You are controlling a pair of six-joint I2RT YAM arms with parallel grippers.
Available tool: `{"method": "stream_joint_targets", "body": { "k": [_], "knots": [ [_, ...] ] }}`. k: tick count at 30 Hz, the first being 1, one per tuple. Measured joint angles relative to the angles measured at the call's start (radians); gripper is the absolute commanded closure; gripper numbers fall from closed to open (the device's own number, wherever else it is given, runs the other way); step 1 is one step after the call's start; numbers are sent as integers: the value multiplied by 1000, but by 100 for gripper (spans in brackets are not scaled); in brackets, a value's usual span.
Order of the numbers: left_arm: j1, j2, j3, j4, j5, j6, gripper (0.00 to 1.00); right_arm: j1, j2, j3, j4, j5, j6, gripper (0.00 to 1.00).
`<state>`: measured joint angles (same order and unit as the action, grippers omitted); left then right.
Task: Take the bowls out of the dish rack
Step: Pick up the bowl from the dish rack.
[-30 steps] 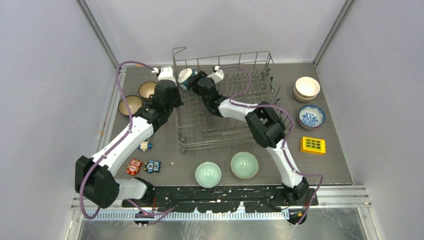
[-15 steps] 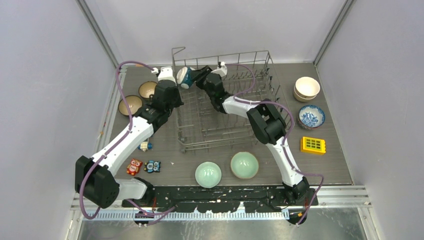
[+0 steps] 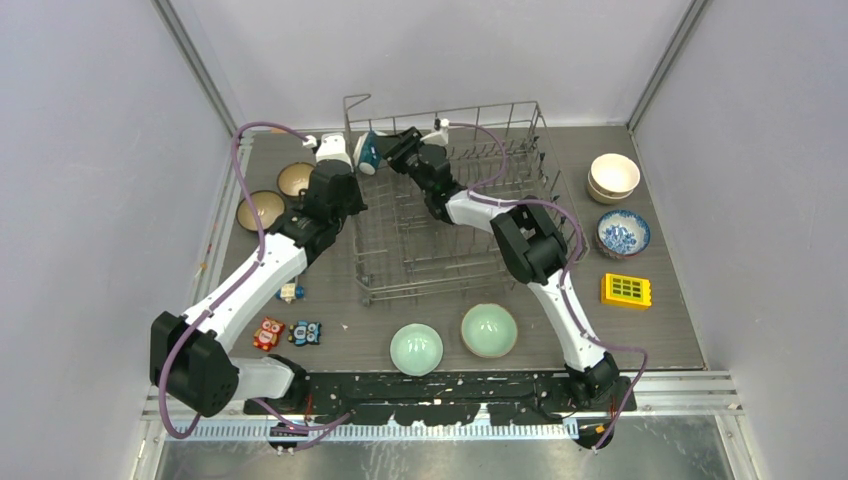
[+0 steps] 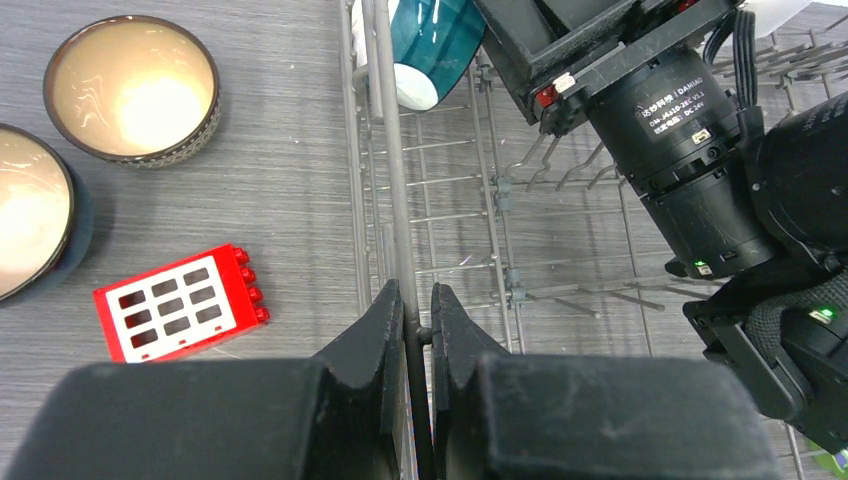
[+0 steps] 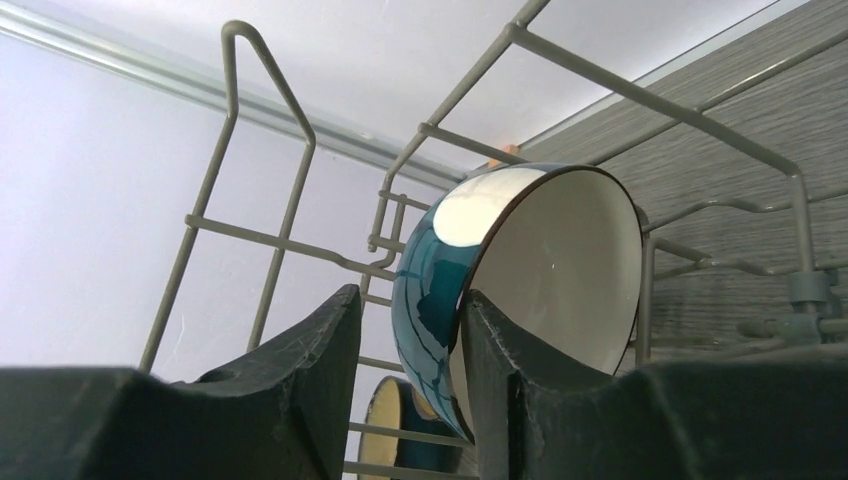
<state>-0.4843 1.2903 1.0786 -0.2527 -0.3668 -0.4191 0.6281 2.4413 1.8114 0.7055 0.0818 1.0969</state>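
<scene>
The left arm (image 3: pixel 255 280) stretches diagonally from its base to the far-left corner of the rack (image 3: pixel 420 250), wrist pointing down; the left gripper (image 4: pixel 412 325) is pressed together on a rim wire of the rack; the right arm (image 3: pixel 540 260) rises to an elbow over the rack's right side, and its forearm runs across to the same corner; the right gripper (image 5: pixel 408 305) straddles the wall of a teal bowl (image 5: pixel 550 270), one finger inside, one outside; whether it clamps, I cannot tell; the bowl stands on edge in that corner; two mint bowls (image 3: pixel 416 348) sit on the table (image 3: pixel 660 330) before the rack.
</scene>
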Motion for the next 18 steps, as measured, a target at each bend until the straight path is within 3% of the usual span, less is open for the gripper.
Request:
{"method": "stream_joint_targets", "body": {
  "k": [7, 13, 16, 18],
  "knots": [
    [0, 0, 0, 0, 0, 0, 100, -15, 34, 18, 31, -112, 50, 59],
    [0, 0, 0, 0, 0, 0, 100, -24, 47, 56, 19, -174, 74, 87],
    [0, 0, 0, 0, 0, 0, 100, -27, 55, 72, 6, -200, 85, 98],
    [0, 0, 0, 0, 0, 0, 100, -29, 55, 76, -4, -216, 86, 99]
  ]
}}
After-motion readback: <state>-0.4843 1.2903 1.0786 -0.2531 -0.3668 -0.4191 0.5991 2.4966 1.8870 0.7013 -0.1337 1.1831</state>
